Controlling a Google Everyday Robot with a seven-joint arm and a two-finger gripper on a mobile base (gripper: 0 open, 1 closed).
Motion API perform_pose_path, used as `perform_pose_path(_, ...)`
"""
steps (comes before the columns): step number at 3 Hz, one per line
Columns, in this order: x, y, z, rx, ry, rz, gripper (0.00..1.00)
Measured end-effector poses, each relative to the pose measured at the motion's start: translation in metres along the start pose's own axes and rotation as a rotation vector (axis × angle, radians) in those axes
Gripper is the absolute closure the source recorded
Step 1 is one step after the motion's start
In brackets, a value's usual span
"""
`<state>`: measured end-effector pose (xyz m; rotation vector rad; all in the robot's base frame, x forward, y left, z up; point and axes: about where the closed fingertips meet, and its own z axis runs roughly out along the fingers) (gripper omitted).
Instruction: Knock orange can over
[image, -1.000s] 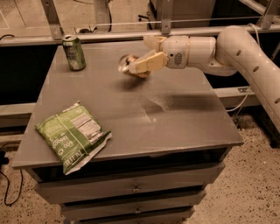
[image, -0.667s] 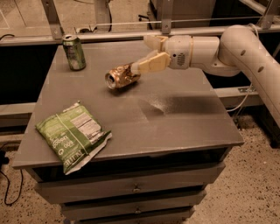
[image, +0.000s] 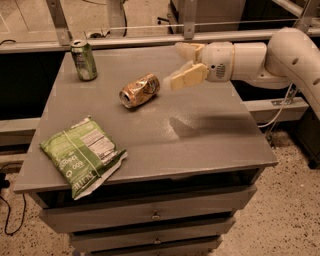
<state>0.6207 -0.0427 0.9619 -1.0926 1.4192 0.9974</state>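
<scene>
The orange can (image: 139, 90) lies on its side on the grey table (image: 200, 135), left of the middle, its silver top facing the front left. My gripper (image: 179, 65) hangs above the table just right of the can, at the end of the white arm that comes in from the right. Its two cream fingers (image: 186, 77) are spread apart and hold nothing. The nearer fingertip is close to the can's base end; I cannot tell if it touches.
A green can (image: 83, 60) stands upright at the table's back left corner. A green snack bag (image: 81, 154) lies at the front left, overhanging the edge. Metal rails run behind the table. Drawers sit below the top.
The orange can has tipped from beside the fingers onto its side and rolled left. The gripper has moved a little to the right.
</scene>
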Motion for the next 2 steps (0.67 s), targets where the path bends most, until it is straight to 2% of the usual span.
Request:
perform_pose_path(1, -0.0007, -0.0042, -0.0358, 0.04, 0.073, -0.06, 0.0)
perform_pose_path(2, 0.0, -0.0048, -0.0396, 0.041, 0.083, -0.065, 0.0)
